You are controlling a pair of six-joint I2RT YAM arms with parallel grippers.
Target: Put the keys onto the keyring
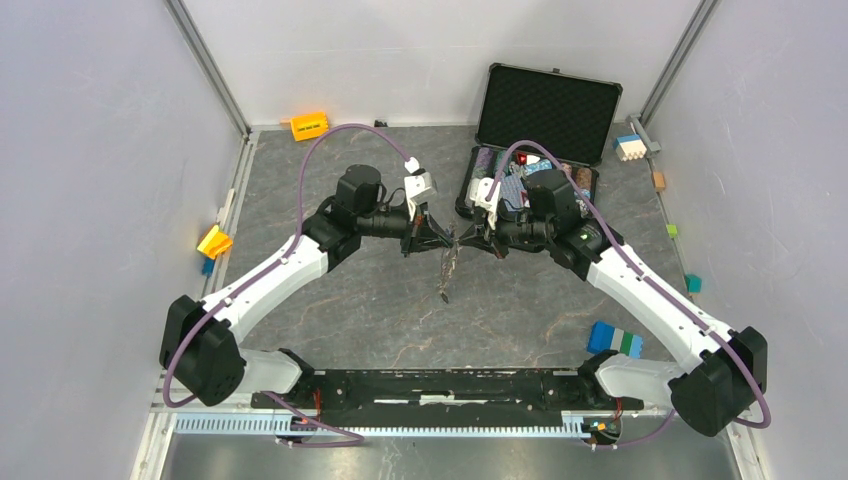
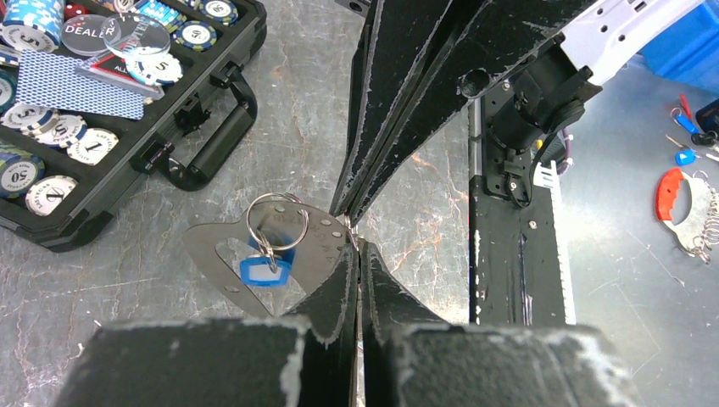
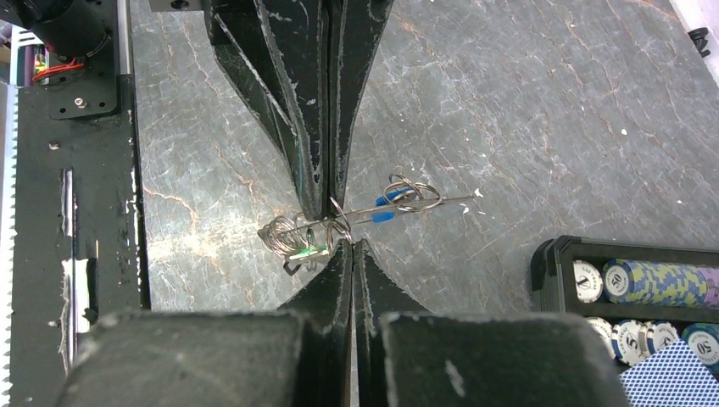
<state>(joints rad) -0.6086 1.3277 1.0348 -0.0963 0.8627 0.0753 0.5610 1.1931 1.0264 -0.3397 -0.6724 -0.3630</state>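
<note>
The left gripper [image 2: 357,248] and right gripper [image 3: 352,244] were found clenched on the lifted keyring [image 2: 203,246] beside the case [image 1: 545,100]; threading was judged incomplete.

Open case [image 1: 545,120] stands just behind the right hand [image 1: 466,240]; bare table [image 1: 380,310] lies nearer.

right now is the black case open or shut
Open: the case has its lid raised at the back, chips showing inside.

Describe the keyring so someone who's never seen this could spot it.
The left gripper and right gripper meet over the table, beside the open black chip case. Pinched between them is the keyring: silver metal with a blue tag, unlike the round chips.
</note>
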